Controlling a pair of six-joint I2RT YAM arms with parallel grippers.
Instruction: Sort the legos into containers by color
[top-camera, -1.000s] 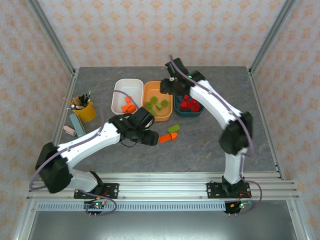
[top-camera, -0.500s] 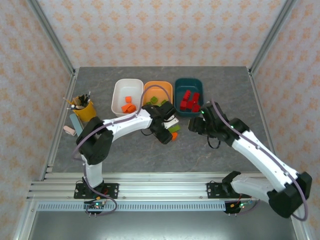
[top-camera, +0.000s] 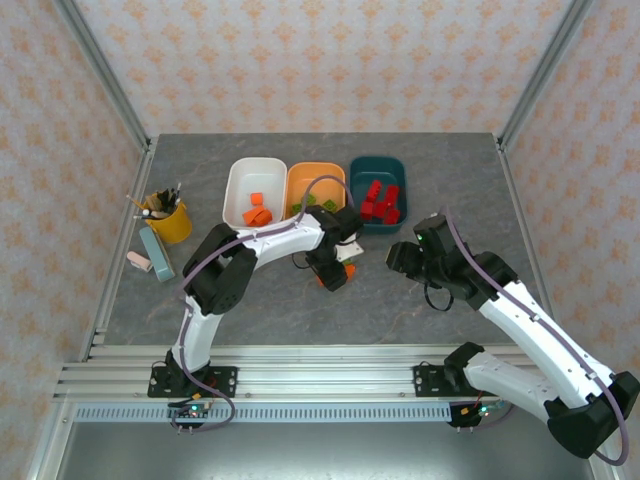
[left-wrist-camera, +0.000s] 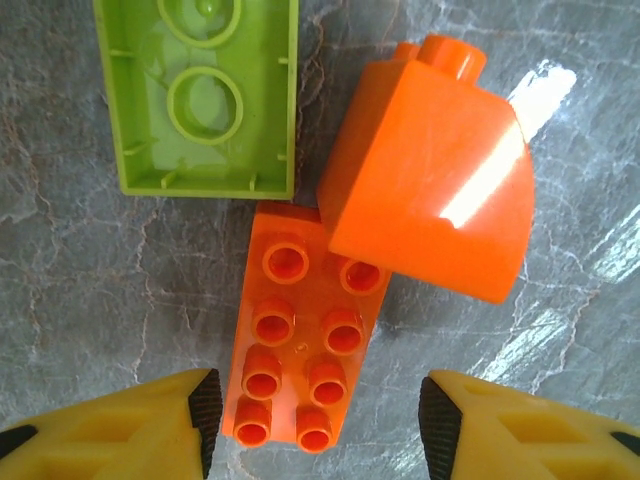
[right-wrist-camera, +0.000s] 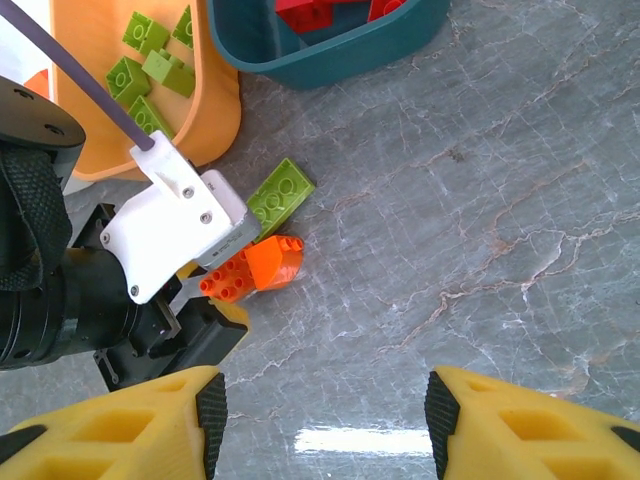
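top external: left claw (top-camera: 335, 276) is hanging low over the table (top-camera: 250, 300), with an orange brick (top-camera: 347, 269) showing right at it; orange tub (top-camera: 318, 172) is sitting just beyond it with green bricks (top-camera: 322, 205) inside; white tub (top-camera: 240, 175) is beyond and to its left, holding orange bricks (top-camera: 257, 212); right claw (top-camera: 400, 256) is hovering well apart to the right; teal tub (top-camera: 375, 165) with red bricks (top-camera: 378, 203) is lying just beyond it.

left wrist: left claw is standing released; fingers (left-wrist-camera: 150, 425) are straddling a flat studded orange brick (left-wrist-camera: 300, 340), with a gap showing on the right side, so nothing is grasped; sloped orange brick (left-wrist-camera: 425, 190) is lying ahead-right, touching the flat one; upturned green brick (left-wrist-camera: 200, 90) is lying ahead-left, just beside both.

right wrist: right claw (right-wrist-camera: 325, 420) is standing released, with bare table between its fingers (right-wrist-camera: 130, 420); the three loose bricks are sitting ahead and left of it, under the left arm's white wrist housing (right-wrist-camera: 175, 225); orange tub is lying further ahead-left, teal tub ahead.
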